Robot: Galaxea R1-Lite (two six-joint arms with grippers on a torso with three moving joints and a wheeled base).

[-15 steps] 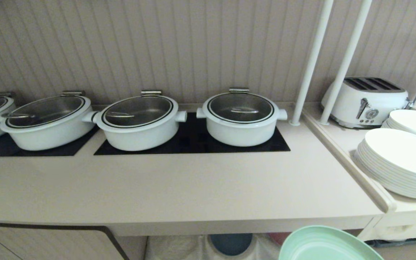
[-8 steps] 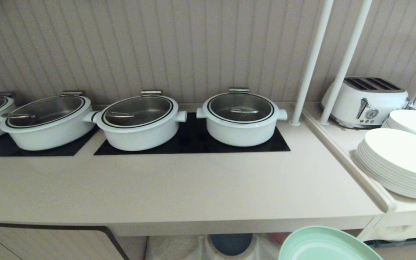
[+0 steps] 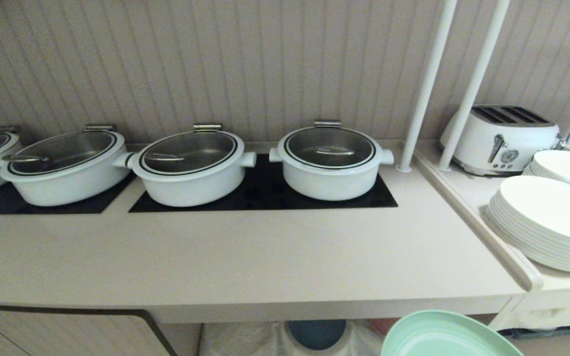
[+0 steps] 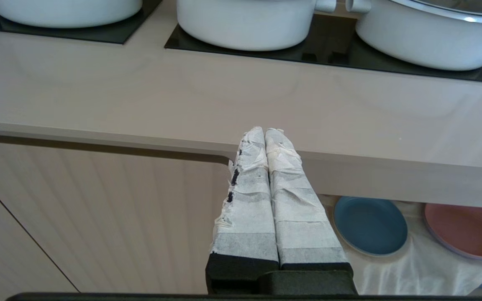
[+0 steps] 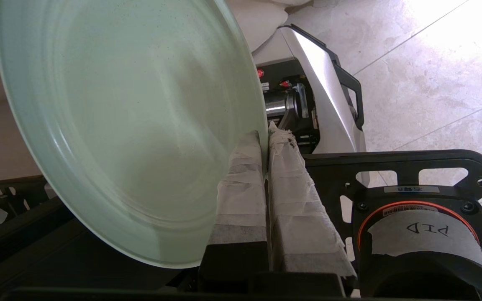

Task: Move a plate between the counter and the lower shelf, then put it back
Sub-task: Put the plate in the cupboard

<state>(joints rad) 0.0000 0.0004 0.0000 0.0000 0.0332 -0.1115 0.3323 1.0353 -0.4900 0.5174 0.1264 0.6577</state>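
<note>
We see the plate (image 3: 446, 336), round, mint-green and matte with a low raised rim, held clear of every surface, in front of and below the worktop's (image 3: 245, 262) rounded front edge, toward its right end. The right hand (image 5: 266, 140) pinches its rim edge-on between taped fingers (image 5: 243, 175), the plate's hollow face open to us. The worktop is long, smooth and beige, with black hob panels at the back. Beneath it, the lower shelf (image 4: 408, 271) is a low recess draped in wrinkled white cloth.
</note>
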